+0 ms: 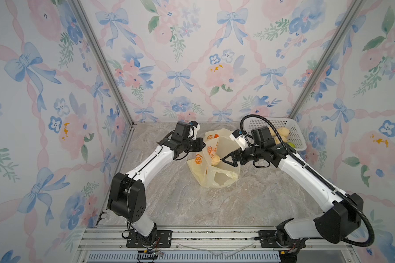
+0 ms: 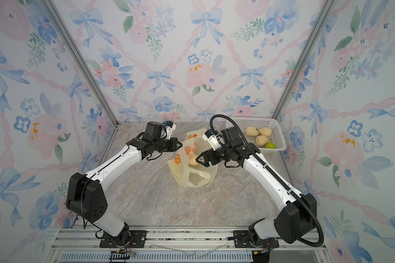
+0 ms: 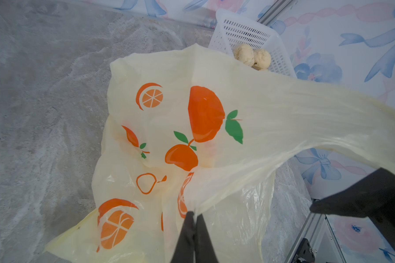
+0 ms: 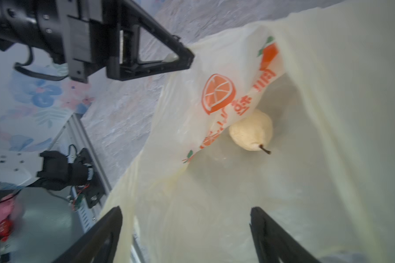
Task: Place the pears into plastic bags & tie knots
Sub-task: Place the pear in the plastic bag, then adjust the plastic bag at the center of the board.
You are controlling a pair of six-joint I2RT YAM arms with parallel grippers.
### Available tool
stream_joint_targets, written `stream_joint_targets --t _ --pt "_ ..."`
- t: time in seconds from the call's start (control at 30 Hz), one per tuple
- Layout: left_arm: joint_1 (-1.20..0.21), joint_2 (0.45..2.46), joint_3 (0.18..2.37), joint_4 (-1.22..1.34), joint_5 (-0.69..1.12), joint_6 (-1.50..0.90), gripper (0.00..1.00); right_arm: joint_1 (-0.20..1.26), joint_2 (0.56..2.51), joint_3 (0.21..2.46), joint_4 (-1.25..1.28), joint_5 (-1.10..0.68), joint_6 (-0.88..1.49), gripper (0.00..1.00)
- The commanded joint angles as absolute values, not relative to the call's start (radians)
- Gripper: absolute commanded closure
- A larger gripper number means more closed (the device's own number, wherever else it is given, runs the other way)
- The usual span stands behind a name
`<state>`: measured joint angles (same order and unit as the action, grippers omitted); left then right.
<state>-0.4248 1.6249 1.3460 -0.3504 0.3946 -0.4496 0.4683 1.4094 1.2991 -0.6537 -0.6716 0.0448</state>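
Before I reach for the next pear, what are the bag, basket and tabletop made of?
Bag: thin pale-yellow plastic film, translucent; it wrinkles and sags. Basket: rigid white plastic, perforated walls. Tabletop: veined grey-beige stone look, matte; real marble or printed laminate, I cannot tell.

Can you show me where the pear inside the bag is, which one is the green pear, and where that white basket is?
pear in the bag (image 4: 251,131): right wrist view, middle of its pale body.
green pear (image 2: 270,145): in a top view, middle of the fruit.
white basket (image 2: 279,135): in a top view, its perforated side wall.
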Motion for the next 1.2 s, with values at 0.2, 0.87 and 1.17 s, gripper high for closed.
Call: stream_joint_targets --t 0.2,0.87,1.17 --pt "-0.401 1.664 1.398 -0.423 0.411 -0.386 1.00 0.539 1.223 1.295 -0.642 -0.903 0.152 0.12" --pt "-0.356 1.677 1.437 -0.486 0.426 -0.303 1.00 0.641 1.406 1.337 -0.544 0.235 -0.294 0.31" --pt "-0.307 1.766 1.602 -0.503 0.420 -0.258 1.00 0.640 1.373 1.493 -0.772 -0.168 -0.052 1.00"
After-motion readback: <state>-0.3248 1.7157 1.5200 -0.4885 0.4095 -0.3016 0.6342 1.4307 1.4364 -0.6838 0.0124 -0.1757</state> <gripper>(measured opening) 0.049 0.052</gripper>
